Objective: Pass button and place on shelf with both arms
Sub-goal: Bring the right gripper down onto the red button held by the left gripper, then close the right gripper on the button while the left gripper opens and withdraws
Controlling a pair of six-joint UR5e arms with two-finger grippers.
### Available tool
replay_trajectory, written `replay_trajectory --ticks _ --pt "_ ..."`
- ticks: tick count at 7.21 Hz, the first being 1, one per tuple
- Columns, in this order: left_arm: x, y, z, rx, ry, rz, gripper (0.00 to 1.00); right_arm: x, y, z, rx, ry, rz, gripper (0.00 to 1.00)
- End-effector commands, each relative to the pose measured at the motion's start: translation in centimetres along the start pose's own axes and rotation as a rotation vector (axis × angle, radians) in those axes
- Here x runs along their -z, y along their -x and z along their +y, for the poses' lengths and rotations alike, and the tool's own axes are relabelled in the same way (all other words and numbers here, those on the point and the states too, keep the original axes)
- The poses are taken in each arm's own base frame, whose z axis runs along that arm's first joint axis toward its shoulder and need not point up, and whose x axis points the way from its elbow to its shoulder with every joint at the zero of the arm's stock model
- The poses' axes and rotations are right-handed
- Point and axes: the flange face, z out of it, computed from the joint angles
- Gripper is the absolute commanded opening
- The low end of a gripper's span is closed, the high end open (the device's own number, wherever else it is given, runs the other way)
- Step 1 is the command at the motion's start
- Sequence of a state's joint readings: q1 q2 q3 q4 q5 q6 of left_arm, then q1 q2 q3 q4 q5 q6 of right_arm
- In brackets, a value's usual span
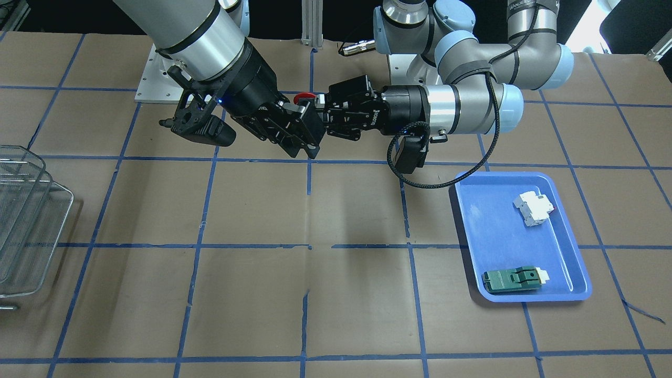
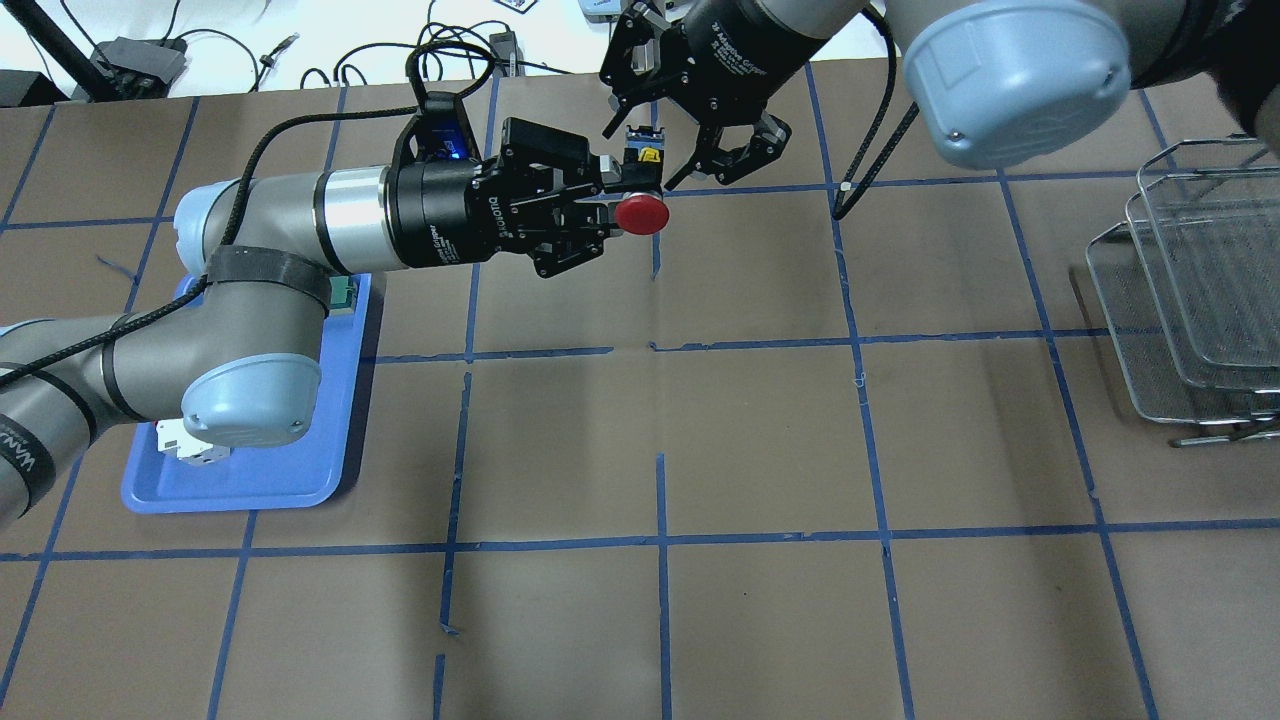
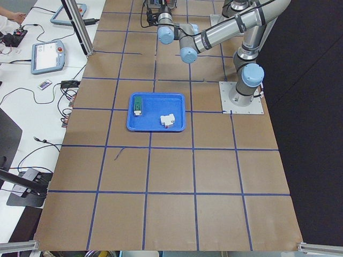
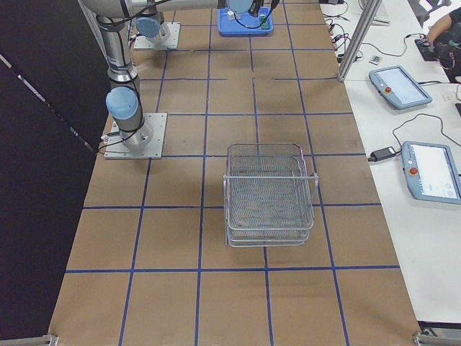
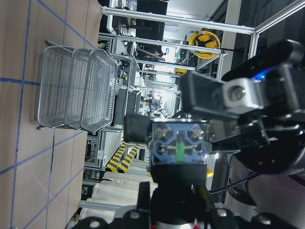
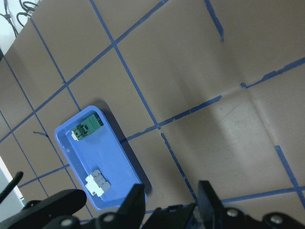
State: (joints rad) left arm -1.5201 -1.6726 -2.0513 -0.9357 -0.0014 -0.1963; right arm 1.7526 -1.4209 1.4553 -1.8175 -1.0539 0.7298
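The button is up off the bench, about midway between its two ends. The left fingers are clamped on it from the robot's left, and the right fingers are spread to either side of its block end. The tray lies on the bench on the robot's left. In it the breaker sits nearer the robot and the module farther out, well apart. The shelf stands at the bench's right end.

A blue plastic tray sits at the lower right of the front-facing view, on a table covered in brown paper with a blue tape grid. A white breaker block lies in the tray's upper part. A green flat module lies near its lower rim, well apart from the block. In the right side view, two screened consoles rest on the white bench along the right edge.
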Motion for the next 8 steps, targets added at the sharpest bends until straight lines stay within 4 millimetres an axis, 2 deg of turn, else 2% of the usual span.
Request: replay_trajectory --ticks 1,2,5,6,7,8 --pt "0.0 -0.2 -0.1 -0.002 0.0 0.0 0.0 -0.1 0.0 0.0 0.005 0.004 -0.001 0.24" --pt "0.0 -0.1 -0.1 0.013 0.0 0.0 0.99 0.0 0.1 0.0 0.006 0.003 -0.002 0.24" --pt "0.0 -0.2 -0.2 0.014 0.0 0.002 1.0 0.1 0.2 -0.2 0.022 0.001 -0.004 0.24" --pt "0.4 -1.2 -0.6 -0.002 -0.011 -0.006 1.0 0.4 0.0 -0.8 0.019 -0.004 -0.008 0.24" --pt "2.1 -1.6 -1.6 -0.008 -0.053 -0.035 1.0 1.1 -0.4 -1.7 0.016 -0.019 -0.013 0.24" --pt "5.5 -1.1 -2.8 0.005 -0.137 -0.1 1.0 3.1 -1.4 -3.4 0.002 -0.066 -0.013 0.24"
